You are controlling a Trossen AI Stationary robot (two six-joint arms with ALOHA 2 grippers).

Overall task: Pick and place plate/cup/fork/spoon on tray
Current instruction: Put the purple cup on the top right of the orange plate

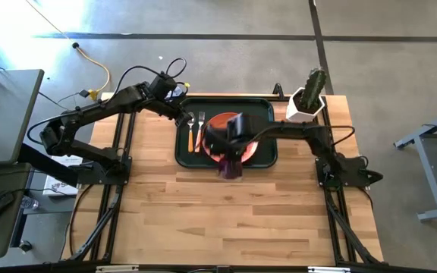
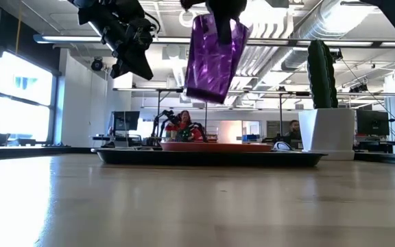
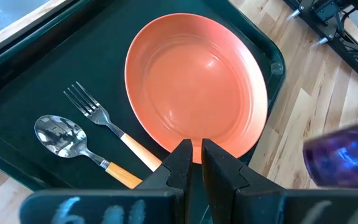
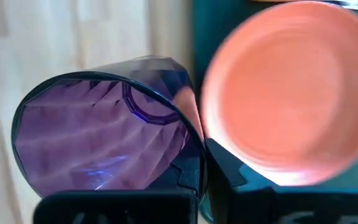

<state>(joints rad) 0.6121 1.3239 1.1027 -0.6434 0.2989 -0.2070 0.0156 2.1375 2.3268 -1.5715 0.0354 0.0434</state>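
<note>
Your right end effector (image 1: 232, 155) is clenched on the rim of the cup (image 2: 214, 58), pinching one wall of it, so the purple cup hangs tilted in the air at the top centre of the low view, well clear of the counter (image 1: 226, 216). In the high view it sits at the lower edge of the tray (image 1: 264, 155), near the frame's centre, over the boundary between green tray and bare wood. Holding it high looks deliberate: it needs to clear the tray's raised rim before it goes down.

The plate (image 3: 194, 81) already lies on the tray, taking up most of its middle. The fork (image 3: 101, 121) and spoon (image 3: 73, 140) lie side by side on the tray to the plate's left in the high view, handles pointing the same way.

Your left end effector (image 3: 192, 155) hangs over the tray with its fingers nearly together and nothing between them; it seems to be waiting.

Judging by this, only the cup remains. Free tray space is tight, so you will likely need a bare corner or the plate itself.
</note>
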